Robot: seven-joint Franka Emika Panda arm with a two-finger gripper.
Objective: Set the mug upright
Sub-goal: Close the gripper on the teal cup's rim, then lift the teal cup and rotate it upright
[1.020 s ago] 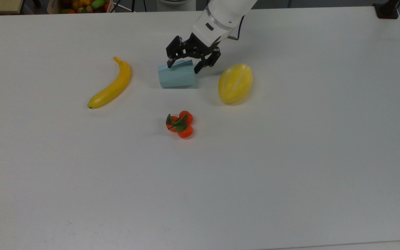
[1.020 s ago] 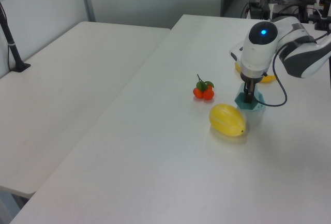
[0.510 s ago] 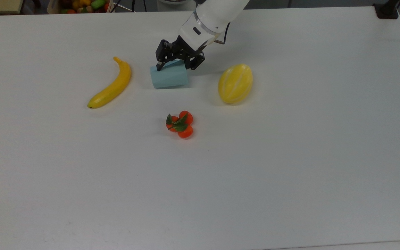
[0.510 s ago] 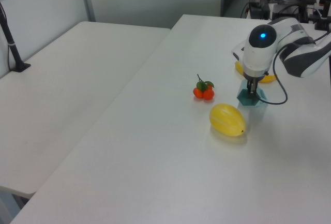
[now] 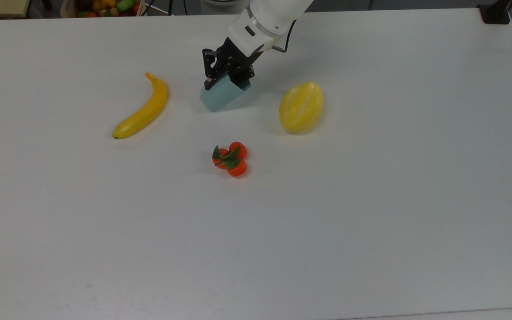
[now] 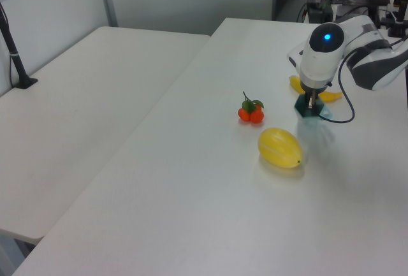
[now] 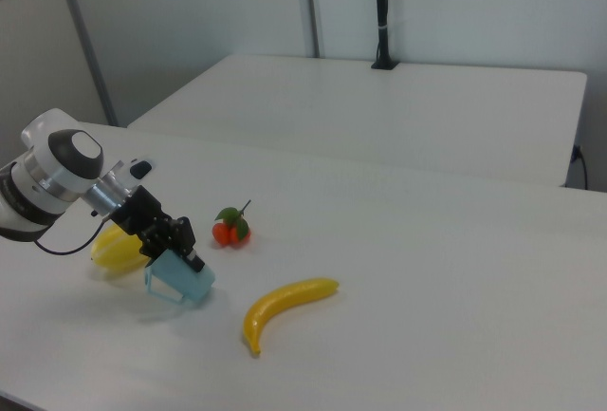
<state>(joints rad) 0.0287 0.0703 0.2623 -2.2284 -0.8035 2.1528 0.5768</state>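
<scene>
Compared with the frame a second ago, we see the small pale blue-grey faceted mug (image 5: 221, 96) tipped up out of its flat side-lying pose, and the black two-finger gripper (image 5: 226, 74) has swung over it and closed in from its earlier wide spread.

We note the broad white table (image 5: 371, 200) carrying every object. The white Franka arm (image 5: 268, 18) reaches in from the far edge in the top view; in the left view its blue indicator light faces the camera.

We find the gripper's fingers narrowed onto the mug, clamping its upper wall. The mug is tilted, not yet upright: in the right view (image 7: 179, 279) its pale open end faces the right view's upper left, and one lower edge sits at or just above the table; we cannot tell whether it touches. In the left view the mug (image 6: 310, 109) appears as a dark teal shape directly under the gripper.

In the top view, the mug lies between the long yellow banana (image 5: 142, 109) on the top view's left and the oval yellow striped melon (image 5: 301, 106) on the top view's right, apart from both. The small cluster of orange tomatoes with green leaves (image 5: 230, 158) sits nearer the camera, well apart from the mug.
</scene>
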